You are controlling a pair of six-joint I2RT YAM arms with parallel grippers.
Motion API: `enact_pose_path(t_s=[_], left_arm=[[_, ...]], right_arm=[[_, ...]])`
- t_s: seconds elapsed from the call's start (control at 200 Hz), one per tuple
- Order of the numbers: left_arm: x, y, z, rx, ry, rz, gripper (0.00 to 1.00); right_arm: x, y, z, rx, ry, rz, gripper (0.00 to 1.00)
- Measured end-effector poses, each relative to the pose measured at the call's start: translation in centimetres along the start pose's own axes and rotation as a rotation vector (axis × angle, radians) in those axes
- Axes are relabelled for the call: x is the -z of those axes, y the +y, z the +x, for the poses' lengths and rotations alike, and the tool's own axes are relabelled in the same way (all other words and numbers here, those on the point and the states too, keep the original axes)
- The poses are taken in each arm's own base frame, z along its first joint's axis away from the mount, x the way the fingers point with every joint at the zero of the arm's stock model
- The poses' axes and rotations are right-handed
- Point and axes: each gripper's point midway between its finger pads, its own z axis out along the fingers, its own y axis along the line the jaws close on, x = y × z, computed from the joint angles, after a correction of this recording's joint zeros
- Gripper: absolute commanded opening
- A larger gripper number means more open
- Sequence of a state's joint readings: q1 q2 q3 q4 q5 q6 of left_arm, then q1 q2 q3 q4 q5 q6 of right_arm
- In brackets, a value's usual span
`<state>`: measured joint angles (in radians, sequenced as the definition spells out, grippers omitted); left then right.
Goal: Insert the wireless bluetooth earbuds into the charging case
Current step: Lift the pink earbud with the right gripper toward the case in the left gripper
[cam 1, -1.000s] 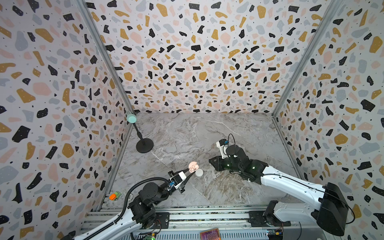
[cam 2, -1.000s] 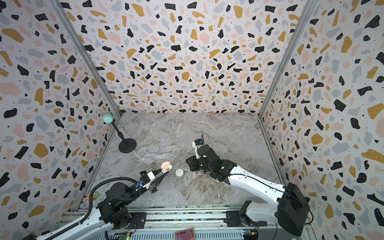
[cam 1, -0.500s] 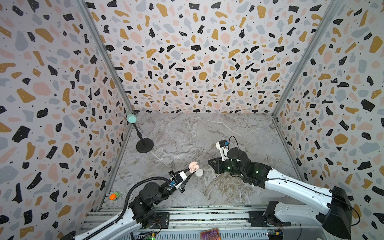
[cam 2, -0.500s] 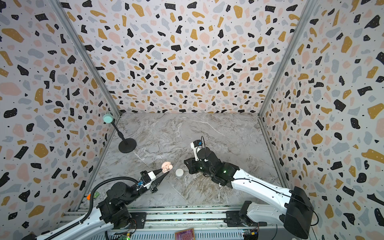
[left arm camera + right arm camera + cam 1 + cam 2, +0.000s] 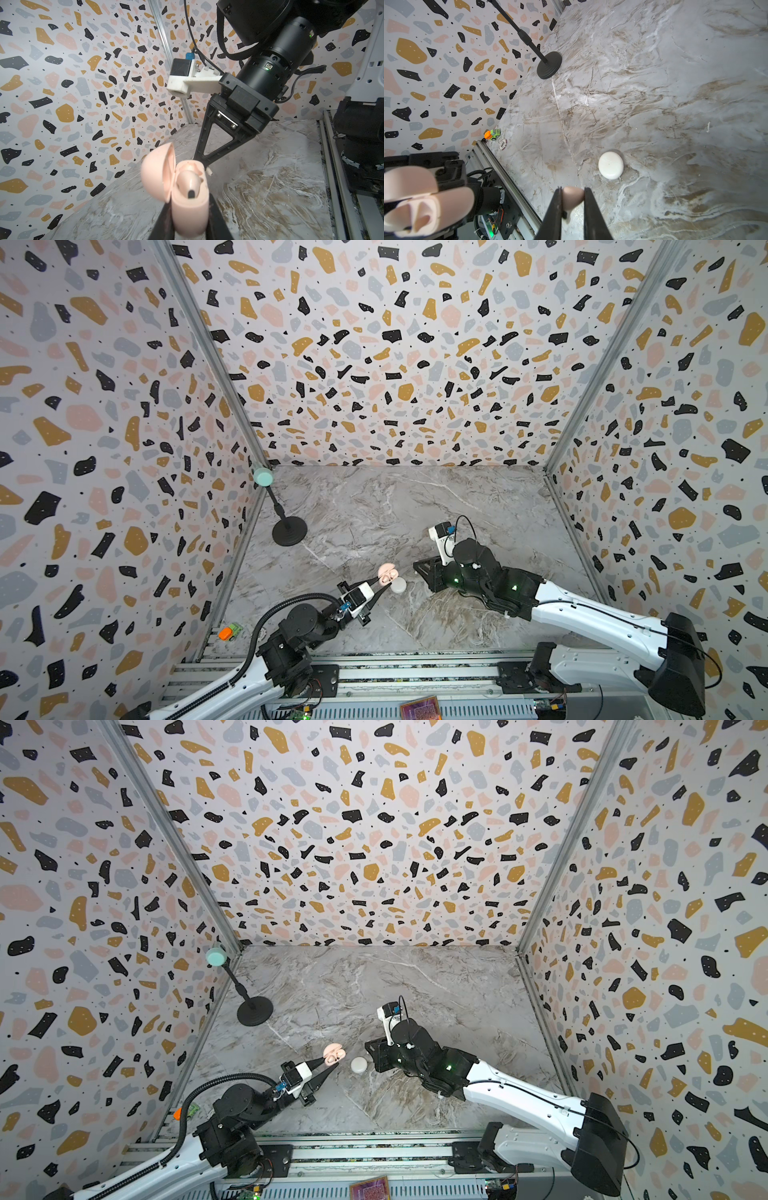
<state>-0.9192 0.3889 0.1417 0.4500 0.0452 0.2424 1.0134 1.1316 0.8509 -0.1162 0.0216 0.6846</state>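
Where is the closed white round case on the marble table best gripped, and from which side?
Probably across its rim, from straight above: the white round plastic case lies flat and shut, its sides free all round.

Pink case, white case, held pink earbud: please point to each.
Pink case [image 5: 190,216], left wrist view, on its lower shell.
White case [image 5: 611,165], right wrist view, on its lid.
Held earbud [image 5: 572,196], right wrist view, on its rounded head.
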Motion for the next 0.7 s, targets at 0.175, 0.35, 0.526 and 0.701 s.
enact_pose_path(t_s=[0.175, 0.35, 0.526, 0.701], left_arm=[[0.0, -0.1, 0.1, 0.001, 0.005, 0.003, 0.0], [-0.1, -0.1, 0.2, 0.004, 0.008, 0.004, 0.0], [-0.2, -0.2, 0.5, 0.028, 0.02, 0.007, 0.0], [-0.3, -0.2, 0.8, 0.058, 0.031, 0.009, 0.0]], right_arm=[[0.8, 1.0, -0.9, 0.023, -0.029, -0.014, 0.1], [2.3, 2.7, -2.0, 0.047, -0.076, -0.056, 0.1], [3.1, 4.3, -2.1, 0.082, -0.102, -0.092, 0.11], [3.3, 5.9, -1.9, 0.125, -0.115, -0.115, 0.11]])
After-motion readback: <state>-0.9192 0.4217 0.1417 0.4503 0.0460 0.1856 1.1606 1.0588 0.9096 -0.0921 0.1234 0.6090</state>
